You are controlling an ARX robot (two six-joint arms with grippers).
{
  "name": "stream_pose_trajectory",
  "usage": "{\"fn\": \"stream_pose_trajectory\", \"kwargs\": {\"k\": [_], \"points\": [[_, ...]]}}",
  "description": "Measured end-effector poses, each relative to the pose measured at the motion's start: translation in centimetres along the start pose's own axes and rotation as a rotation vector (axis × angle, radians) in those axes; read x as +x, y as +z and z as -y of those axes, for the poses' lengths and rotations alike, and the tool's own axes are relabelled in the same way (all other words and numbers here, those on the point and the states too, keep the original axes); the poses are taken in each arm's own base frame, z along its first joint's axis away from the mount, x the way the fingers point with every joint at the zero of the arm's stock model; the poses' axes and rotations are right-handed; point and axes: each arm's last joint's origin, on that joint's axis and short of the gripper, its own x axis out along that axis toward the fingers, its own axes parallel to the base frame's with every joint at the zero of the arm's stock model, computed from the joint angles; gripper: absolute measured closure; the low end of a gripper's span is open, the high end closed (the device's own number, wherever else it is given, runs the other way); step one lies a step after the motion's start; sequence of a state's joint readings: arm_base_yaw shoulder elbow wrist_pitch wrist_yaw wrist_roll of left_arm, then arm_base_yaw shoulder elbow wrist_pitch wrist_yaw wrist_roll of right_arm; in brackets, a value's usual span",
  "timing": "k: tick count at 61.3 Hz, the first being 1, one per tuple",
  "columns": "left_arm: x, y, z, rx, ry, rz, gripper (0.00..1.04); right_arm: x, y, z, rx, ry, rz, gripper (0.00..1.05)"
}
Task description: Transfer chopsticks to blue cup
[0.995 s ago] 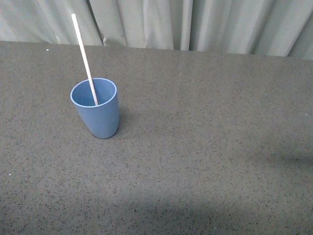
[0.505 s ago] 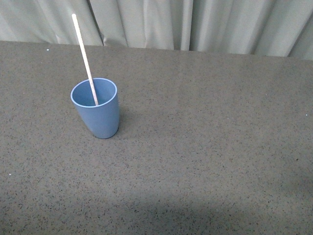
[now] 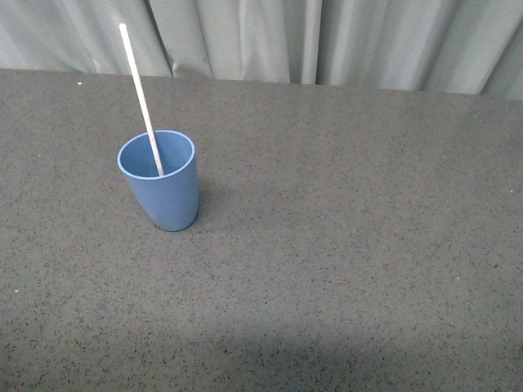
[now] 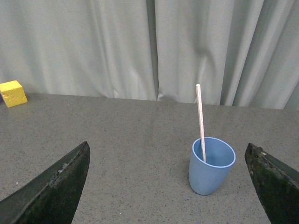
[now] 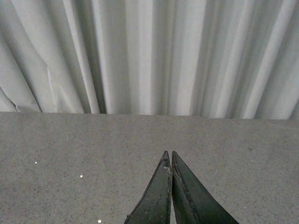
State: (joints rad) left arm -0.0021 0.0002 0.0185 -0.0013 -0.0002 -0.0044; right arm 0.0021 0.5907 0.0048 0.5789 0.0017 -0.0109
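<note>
The blue cup (image 3: 158, 180) stands upright on the grey table, left of centre in the front view. The chopsticks (image 3: 140, 94), one thin cream-white stick, stand inside it and lean toward the back left, rising well above the rim. The left wrist view shows the same blue cup (image 4: 211, 165) with the chopsticks (image 4: 200, 119) in it, some way ahead of my left gripper (image 4: 167, 154), which is open and empty. My right gripper (image 5: 168, 155) is shut with nothing between its fingers, over bare table. Neither arm shows in the front view.
A pale pleated curtain (image 3: 327, 41) runs along the table's far edge. A yellow block (image 4: 12, 93) sits by that edge, far from the cup, in the left wrist view. The speckled grey tabletop (image 3: 351, 245) stretches out to the right of the cup.
A faint shadow at the right side of the table has faded away. Cup and stick have not moved.
</note>
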Motion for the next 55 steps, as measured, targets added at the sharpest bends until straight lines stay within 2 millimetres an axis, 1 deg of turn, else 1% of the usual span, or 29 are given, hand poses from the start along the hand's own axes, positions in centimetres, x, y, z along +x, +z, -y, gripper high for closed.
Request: {"fn": "stream_pose_trajectory", "kwargs": {"k": [25,55], "points": [[0.0,0.0,0.0,0.0,0.0,0.0,0.07,-1.4,0.3,0.0,0.0,0.001,0.013,1.04],[0.0,0.0,0.0,0.0,0.0,0.0,0.07,-2.5,0.3,0.0,0.0,0.0,0.014,1.04]]}}
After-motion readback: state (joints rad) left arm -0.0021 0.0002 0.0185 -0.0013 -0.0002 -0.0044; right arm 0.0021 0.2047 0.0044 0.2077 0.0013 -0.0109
